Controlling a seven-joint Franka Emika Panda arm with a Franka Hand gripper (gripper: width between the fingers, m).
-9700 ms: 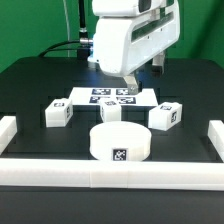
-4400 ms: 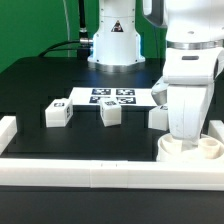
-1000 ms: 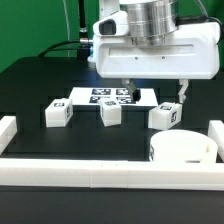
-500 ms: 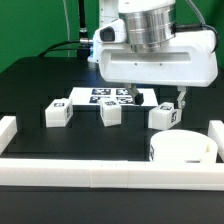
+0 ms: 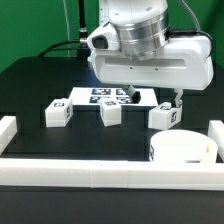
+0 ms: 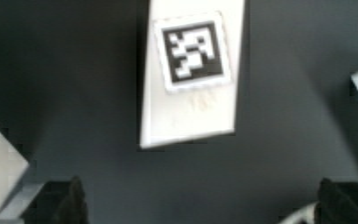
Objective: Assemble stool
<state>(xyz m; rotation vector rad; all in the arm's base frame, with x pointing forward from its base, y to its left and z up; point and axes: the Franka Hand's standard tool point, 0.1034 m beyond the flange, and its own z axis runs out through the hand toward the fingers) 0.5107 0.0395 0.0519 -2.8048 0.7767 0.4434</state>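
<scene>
End effector (image 5: 153,97) hangs open and empty, pointing down above the surface (image 5: 40,85). Seat (image 5: 183,150) sits at five o'clock by the rail (image 5: 100,172). Wrist view shows one leg (image 6: 190,80) beneath, clear of the fingertips (image 6: 60,200), its long axis crossing their closing line; descending should straddle its width.

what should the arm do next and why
Probably shift the open gripper over the leg at the exterior view's right and lower: nothing is held, the seat carries no legs, and the wrist view shows a leg below.
</scene>
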